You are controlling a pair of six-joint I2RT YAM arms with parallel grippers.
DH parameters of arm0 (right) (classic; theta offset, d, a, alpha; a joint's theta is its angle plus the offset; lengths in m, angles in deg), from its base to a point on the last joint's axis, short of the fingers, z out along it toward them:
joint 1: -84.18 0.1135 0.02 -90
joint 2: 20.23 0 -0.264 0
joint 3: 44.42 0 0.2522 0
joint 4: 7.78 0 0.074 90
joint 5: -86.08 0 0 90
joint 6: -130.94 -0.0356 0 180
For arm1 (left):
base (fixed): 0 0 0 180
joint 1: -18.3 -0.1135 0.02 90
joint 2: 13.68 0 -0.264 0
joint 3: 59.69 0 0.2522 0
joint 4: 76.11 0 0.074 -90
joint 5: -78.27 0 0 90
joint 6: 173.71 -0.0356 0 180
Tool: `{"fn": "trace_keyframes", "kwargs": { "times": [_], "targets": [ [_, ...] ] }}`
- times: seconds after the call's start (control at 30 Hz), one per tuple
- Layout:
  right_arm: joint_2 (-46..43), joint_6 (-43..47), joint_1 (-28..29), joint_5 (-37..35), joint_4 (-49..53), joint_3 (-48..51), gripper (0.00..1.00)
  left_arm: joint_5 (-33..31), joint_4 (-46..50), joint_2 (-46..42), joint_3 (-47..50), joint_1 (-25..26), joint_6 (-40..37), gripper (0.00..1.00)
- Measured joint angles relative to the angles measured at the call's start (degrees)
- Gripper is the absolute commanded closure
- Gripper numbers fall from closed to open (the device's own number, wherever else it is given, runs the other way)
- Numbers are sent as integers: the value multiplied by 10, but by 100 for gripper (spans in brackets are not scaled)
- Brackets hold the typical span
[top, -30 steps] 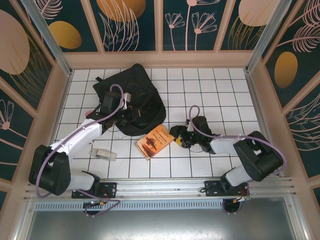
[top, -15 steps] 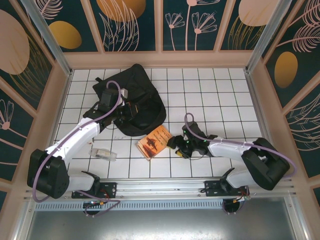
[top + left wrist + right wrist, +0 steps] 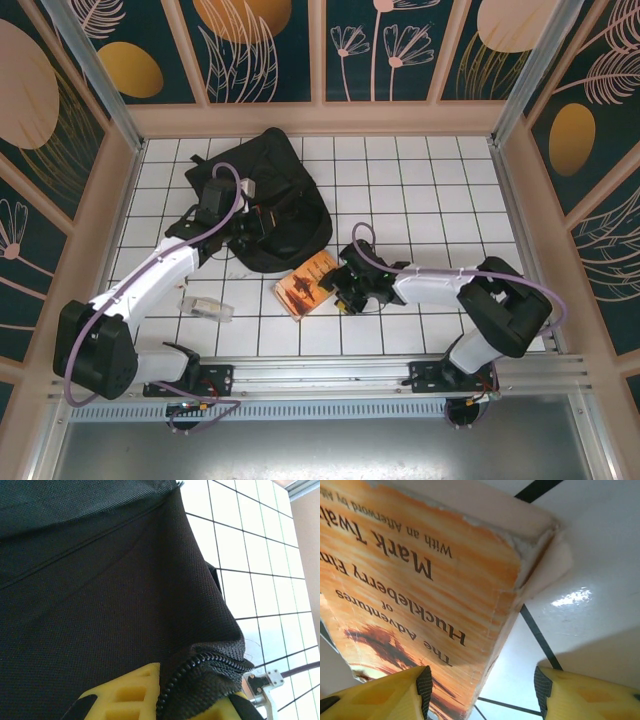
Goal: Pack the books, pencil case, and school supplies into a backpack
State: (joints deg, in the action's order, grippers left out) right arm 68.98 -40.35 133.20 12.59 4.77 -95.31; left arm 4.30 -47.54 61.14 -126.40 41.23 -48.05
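Your right gripper [image 3: 482, 685] is open, its fingers straddling the book's [image 3: 420, 590] edge on the table [image 3: 420, 190], just beside the backpack [image 3: 275, 175]. Your left gripper [image 3: 185, 695] is clenched on backpack fabric at the zipper [image 3: 180, 680].

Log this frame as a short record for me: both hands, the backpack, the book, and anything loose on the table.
backpack: black, lying on the table, far left
left hand: shut, pinching the backpack's zipper edge
book: orange Huckleberry Finn paperback, on the table beside the backpack's near edge
right hand: open, one finger on each side of the book's corner
loose: clear item by the left arm
progress: book not yet packed
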Motion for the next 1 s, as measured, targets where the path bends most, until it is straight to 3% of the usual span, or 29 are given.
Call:
{"fn": "trace_keyframes", "kwargs": {
  "times": [0.33,0.5,0.73,1.0],
  "targets": [
    [46,-11,2,7,28,-55,35,38,-39,-17,64,0,28,100],
    [41,1,2,14,-12,-38,33,46,-48,-17,67,0,37,100],
    [31,28,7,18,-172,16,32,45,-61,-18,69,-1,51,100],
    [13,76,30,-55,-370,71,32,30,-62,-18,69,-5,52,100]
  ]
}}
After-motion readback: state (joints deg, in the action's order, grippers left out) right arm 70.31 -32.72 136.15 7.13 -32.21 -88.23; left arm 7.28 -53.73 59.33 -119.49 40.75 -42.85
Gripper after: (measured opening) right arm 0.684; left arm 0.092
